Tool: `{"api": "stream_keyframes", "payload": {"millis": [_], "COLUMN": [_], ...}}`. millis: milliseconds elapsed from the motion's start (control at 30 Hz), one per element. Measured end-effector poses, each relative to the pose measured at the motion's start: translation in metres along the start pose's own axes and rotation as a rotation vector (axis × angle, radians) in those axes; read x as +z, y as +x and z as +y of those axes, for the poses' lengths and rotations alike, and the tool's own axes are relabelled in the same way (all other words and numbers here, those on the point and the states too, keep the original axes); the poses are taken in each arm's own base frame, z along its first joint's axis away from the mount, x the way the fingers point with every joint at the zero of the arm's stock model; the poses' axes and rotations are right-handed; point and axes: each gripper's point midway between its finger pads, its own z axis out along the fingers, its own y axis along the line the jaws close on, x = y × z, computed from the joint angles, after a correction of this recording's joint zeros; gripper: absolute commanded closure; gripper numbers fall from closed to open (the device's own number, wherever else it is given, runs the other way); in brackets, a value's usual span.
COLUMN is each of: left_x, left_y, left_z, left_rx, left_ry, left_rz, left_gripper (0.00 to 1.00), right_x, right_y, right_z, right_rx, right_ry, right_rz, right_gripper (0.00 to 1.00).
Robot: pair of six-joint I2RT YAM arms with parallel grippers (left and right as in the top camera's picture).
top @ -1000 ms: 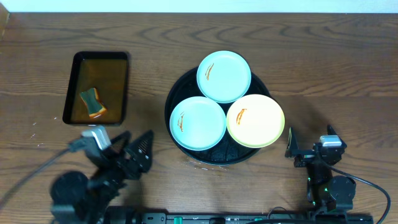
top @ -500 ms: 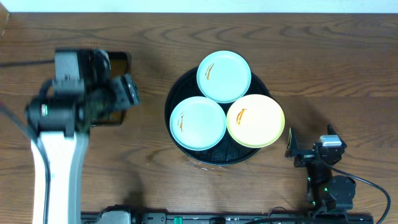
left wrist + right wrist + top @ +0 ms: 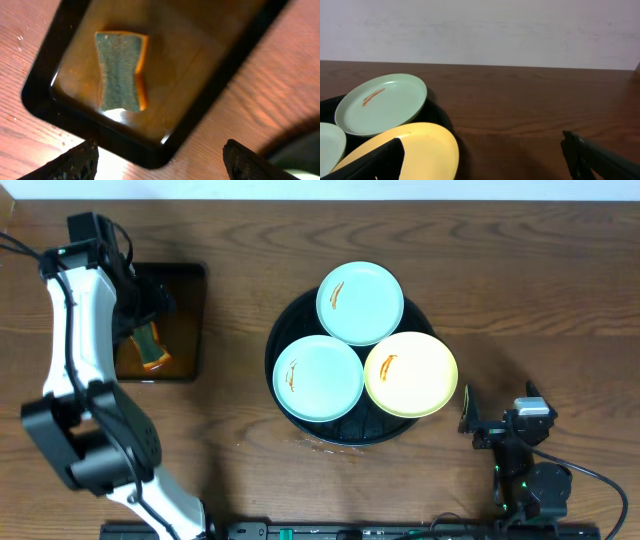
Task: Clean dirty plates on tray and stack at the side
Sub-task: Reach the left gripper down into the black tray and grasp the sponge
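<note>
At the far left of the bench [image 3: 520, 280], the left end effector [image 3: 160, 162] hangs above the small rectangular tray [image 3: 235, 65], jaws spread wide and gripping nothing; the sponge [image 3: 120, 70] lies below it in brownish liquid, set toward one side of that tray; the right end effector [image 3: 480, 150] rests at the near right, also wide open and empty.

On the round black tray [image 3: 345, 430] at centre sit all three smeared plates, none yet wiped: a mint plate [image 3: 360, 303] far, a mint plate [image 3: 318, 377] near left, a yellow plate [image 3: 411, 374] near right.

Probable faults:
- a descent off the sponge centre could drive one finger onto the raised rim and shift or tip the small tray, spilling liquid;
- a soaked sponge is likely to drip across the bench in transit;
- the plates touch or overlap, so wiping one may slide its neighbours;
- the yellow plate appears to reach past the right rim; downward pressure there could tilt it.
</note>
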Motion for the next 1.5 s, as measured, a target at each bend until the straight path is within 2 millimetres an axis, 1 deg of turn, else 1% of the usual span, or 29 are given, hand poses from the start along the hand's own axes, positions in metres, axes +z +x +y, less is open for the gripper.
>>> {"api": "stream_keyframes", "payload": {"millis": [100, 200, 233, 300, 367, 567, 733, 833, 933, 1067, 1133, 1167, 1233, 1300, 1333, 1367, 1400, 1500], "left_x": [0.04, 0.069, 0.076, 0.083, 0.087, 0.093, 0.1, 0.103, 0.105, 0.113, 0.119, 0.119, 0.119, 0.119, 0.12, 0.12, 0.12, 0.12], "left_y": [0.004, 0.007, 0.006, 0.004, -0.001, -0.018, -0.017, -0.017, -0.016, -0.01, -0.005, -0.006, -0.007, -0.01, -0.011, -0.012, -0.012, -0.012], "left_z": [0.019, 0.032, 0.035, 0.038, 0.041, 0.041, 0.041, 0.042, 0.042, 0.043, 0.045, 0.045, 0.046, 0.046, 0.046, 0.045, 0.045, 0.045], "left_rx": [-0.044, -0.063, -0.058, -0.053, -0.039, -0.021, -0.017, -0.016, -0.012, -0.006, 0.005, 0.006, 0.01, 0.015, 0.022, 0.021, 0.025, 0.026], "left_ry": [-0.033, -0.051, -0.052, -0.052, -0.048, -0.033, -0.031, -0.03, -0.03, -0.031, -0.036, -0.035, -0.039, -0.041, -0.039, -0.038, -0.038, -0.037], "left_rz": [0.1, 0.165, 0.171, 0.174, 0.16, 0.085, 0.076, 0.073, 0.072, 0.08, 0.086, 0.085, 0.08, 0.068, 0.061, 0.057, 0.057, 0.058], "left_gripper": [0.2, 0.2, 0.2, 0.2, 0.2, 0.2, 0.21, 0.28, 0.31, 0.32, 0.4, 0.46, 0.61, 0.67, 0.73, 0.77, 0.8, 0.81], "right_x": [0.0, 0.0, 0.0, 0.0, 0.0, 0.0, 0.0, 0.0, 0.0, 0.0, 0.0, 0.0, 0.0, 0.0, 0.0, 0.0, 0.0, 0.0], "right_y": [0.0, 0.0, 0.0, 0.0, 0.0, 0.0, 0.0, 0.0, 0.0, 0.0, 0.0, 0.0, 0.0, 0.0, 0.0, 0.0, 0.0, 0.0], "right_z": [0.0, 0.0, 0.0, 0.0, 0.0, 0.0, 0.0, 0.0, 0.0, 0.0, 0.0, 0.0, 0.0, 0.0, 0.0, 0.0, 0.0, 0.0], "right_rx": [0.0, 0.0, 0.0, 0.0, 0.0, 0.0, 0.0, 0.0, 0.0, 0.0, 0.0, 0.0, 0.0, 0.0, 0.0, 0.0, 0.0, 0.0], "right_ry": [0.0, 0.0, 0.0, 0.0, 0.0, 0.0, 0.0, 0.0, 0.0, 0.0, 0.0, 0.0, 0.0, 0.0, 0.0, 0.0, 0.0, 0.0], "right_rz": [0.0, 0.0, 0.0, 0.0, 0.0, 0.0, 0.0, 0.0, 0.0, 0.0, 0.0, 0.0, 0.0, 0.0, 0.0, 0.0, 0.0, 0.0], "right_gripper": [0.01, 0.01, 0.01, 0.01, 0.01, 0.01, 0.01, 0.01, 0.01, 0.01, 0.01, 0.01, 0.01, 0.01, 0.01, 0.01, 0.01, 0.01]}}
